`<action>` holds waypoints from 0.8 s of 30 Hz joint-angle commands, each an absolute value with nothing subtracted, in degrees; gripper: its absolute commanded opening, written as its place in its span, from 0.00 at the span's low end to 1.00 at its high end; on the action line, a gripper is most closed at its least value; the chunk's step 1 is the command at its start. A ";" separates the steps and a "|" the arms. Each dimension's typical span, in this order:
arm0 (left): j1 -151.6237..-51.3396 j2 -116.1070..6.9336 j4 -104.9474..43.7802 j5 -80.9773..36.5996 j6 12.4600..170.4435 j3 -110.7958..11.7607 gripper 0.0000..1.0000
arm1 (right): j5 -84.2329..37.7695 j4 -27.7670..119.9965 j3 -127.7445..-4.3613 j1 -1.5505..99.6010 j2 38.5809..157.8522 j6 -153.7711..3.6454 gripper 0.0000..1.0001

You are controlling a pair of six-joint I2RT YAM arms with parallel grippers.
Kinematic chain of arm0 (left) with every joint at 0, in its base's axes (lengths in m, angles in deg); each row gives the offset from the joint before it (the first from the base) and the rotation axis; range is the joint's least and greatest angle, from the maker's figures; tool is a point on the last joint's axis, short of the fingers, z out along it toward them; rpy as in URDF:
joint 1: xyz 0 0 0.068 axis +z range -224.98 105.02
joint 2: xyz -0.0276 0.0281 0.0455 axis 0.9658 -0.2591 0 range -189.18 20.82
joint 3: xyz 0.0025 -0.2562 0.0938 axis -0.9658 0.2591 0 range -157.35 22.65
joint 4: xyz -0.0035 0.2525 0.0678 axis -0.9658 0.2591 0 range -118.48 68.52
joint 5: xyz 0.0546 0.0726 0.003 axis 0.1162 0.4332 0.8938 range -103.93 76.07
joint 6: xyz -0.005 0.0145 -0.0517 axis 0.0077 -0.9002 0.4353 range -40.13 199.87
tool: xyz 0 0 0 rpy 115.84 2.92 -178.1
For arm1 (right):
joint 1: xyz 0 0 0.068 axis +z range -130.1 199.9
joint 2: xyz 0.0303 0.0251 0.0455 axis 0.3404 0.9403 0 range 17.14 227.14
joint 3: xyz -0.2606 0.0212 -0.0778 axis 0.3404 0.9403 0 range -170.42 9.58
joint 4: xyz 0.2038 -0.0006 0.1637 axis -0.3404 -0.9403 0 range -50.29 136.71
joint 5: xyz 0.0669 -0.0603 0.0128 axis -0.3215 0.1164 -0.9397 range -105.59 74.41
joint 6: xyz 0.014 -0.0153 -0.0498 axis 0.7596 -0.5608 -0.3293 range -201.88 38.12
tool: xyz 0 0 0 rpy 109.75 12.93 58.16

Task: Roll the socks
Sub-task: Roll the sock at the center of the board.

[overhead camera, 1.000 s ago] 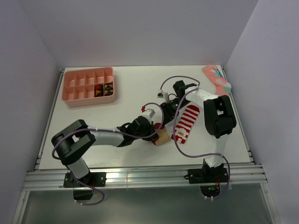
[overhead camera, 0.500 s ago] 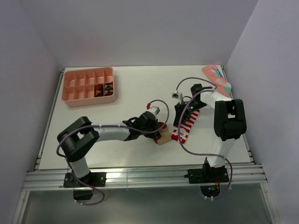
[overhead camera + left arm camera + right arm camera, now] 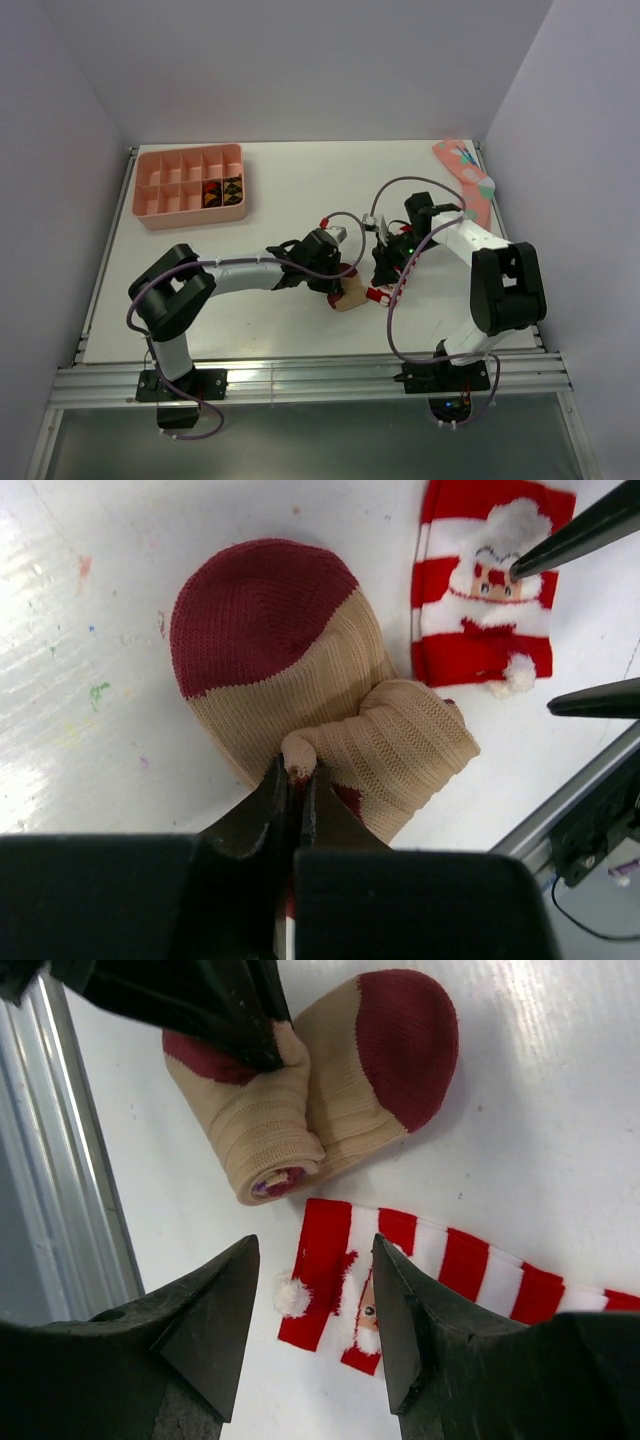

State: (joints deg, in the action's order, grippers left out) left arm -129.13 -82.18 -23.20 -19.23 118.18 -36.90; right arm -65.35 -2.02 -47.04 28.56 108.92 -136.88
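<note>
Left gripper: your left gripper [image 3: 295, 772] is pinched on a fold of the tan sock [image 3: 290, 670], with the jaws almost together.
Tan sock: it lies on the table [image 3: 290, 195] near the front edge, between your two grippers. One end is curled into a loose roll, and the dark red toe lies flat beside it.
Right gripper: your right gripper [image 3: 315, 1250] stands about half open and holds nothing. Its fingers [image 3: 560, 545] sit either side of the Santa-face end of the striped sock [image 3: 440, 1265]. The tips are above it and do not touch it.
Striped sock: it lies flat and unrolled, just right of the tan sock with a narrow strip of table between them. From above, your right arm hides most of it.
Elsewhere: a pink sock [image 3: 464, 168] lies at the far right corner. A pink tray [image 3: 190, 217] sits far left with dark items in two compartments.
</note>
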 commanded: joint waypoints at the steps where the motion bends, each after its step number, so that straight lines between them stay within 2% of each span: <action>1: -128.33 -83.95 -14.69 -23.50 115.29 -37.99 0.00 | -63.32 3.10 -44.91 31.05 105.47 -139.54 0.57; 11: -126.40 -85.88 -10.20 -28.60 113.45 -40.89 0.00 | -61.38 11.98 -37.28 36.59 96.69 -138.40 0.58; 24: -125.08 -86.76 -8.18 -32.47 111.78 -41.33 0.00 | -65.95 14.20 -32.34 35.72 85.17 -139.35 0.59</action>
